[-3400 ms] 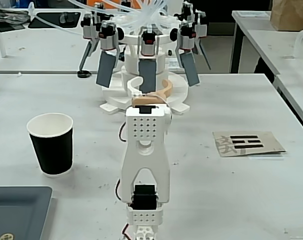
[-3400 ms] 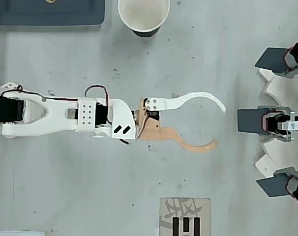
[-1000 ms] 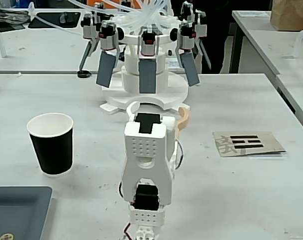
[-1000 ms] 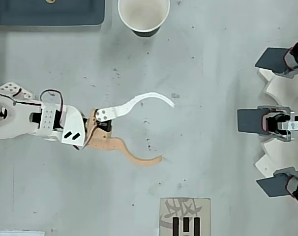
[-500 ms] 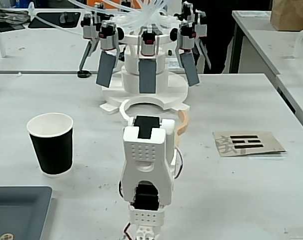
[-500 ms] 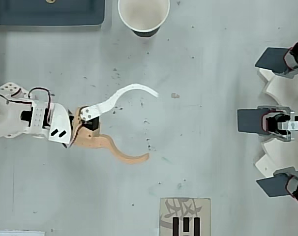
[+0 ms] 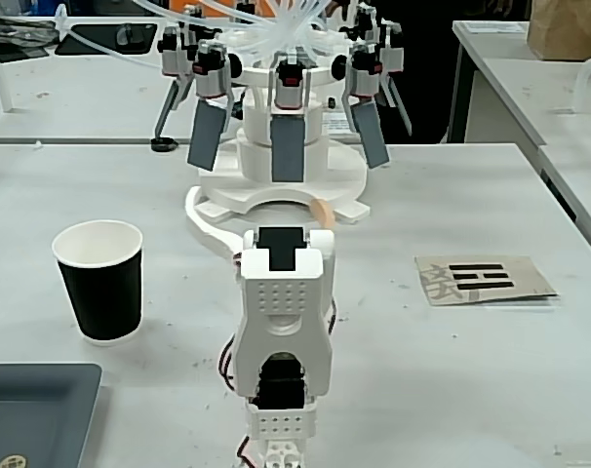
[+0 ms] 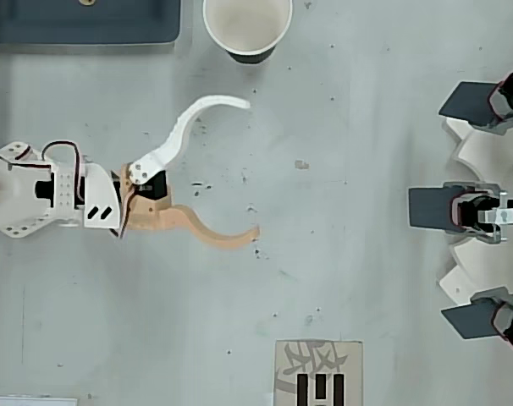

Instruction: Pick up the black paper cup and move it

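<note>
The black paper cup [image 7: 100,281] stands upright on the grey surface [image 7: 452,370], at the top edge in the overhead view [image 8: 247,29], its white inside showing. The hand [image 8: 252,167] hangs well apart from it, empty, its white and tan curved fingers spread wide. The white arm [image 8: 45,186] is folded back low, the hand pointing straight ahead toward the white rig. A dark tray [image 8: 83,21] lies near the cup.

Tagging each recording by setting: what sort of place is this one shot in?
Probably a robotics lab or workshop. Plain grey-white work tables stand in rows, a white multi-armed rig with servos and clear tubing sits behind the arm, and a printed marker card lies flat. The pincer and black paper cup suggest a test setup.
</note>
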